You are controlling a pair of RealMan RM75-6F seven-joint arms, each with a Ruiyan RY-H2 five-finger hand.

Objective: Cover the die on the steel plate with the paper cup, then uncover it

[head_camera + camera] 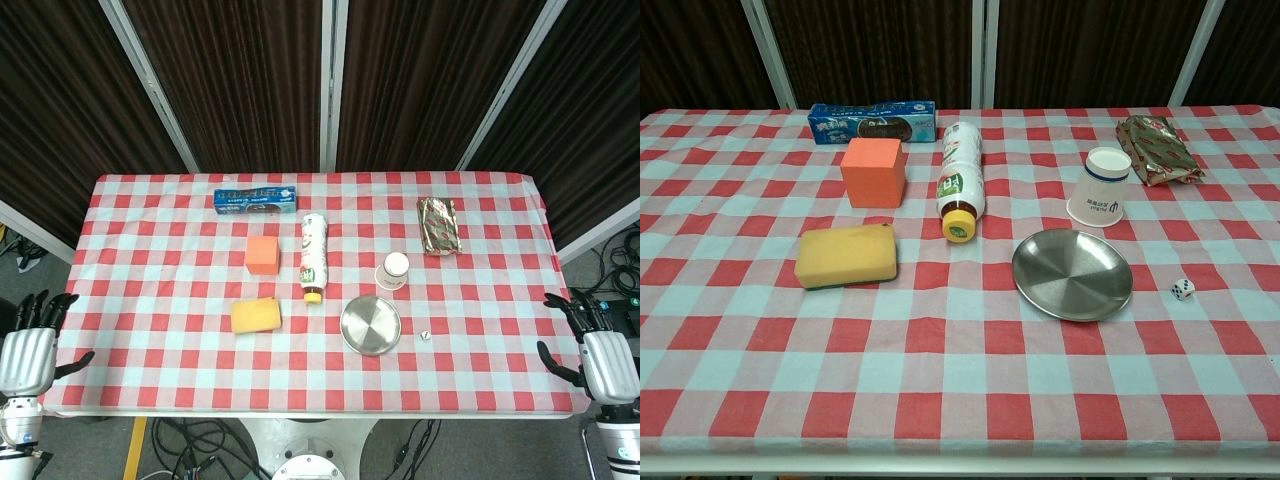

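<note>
The round steel plate [370, 325] [1072, 274] lies near the table's front, right of centre, with nothing on it. A small white die [425, 336] [1182, 289] rests on the cloth just right of the plate. The white paper cup [393, 271] [1102, 187] stands mouth down behind the plate. My left hand [30, 347] hangs off the table's left edge, fingers spread and holding nothing. My right hand [595, 350] hangs off the right edge in the same way. Neither hand shows in the chest view.
A bottle [314, 256] [961, 181] lies on its side left of the cup. An orange block [263, 254] [873, 172], a yellow sponge [256, 315] [846, 255], a blue box [256, 198] [871, 122] and a foil packet [439, 225] [1156, 148] sit around the table.
</note>
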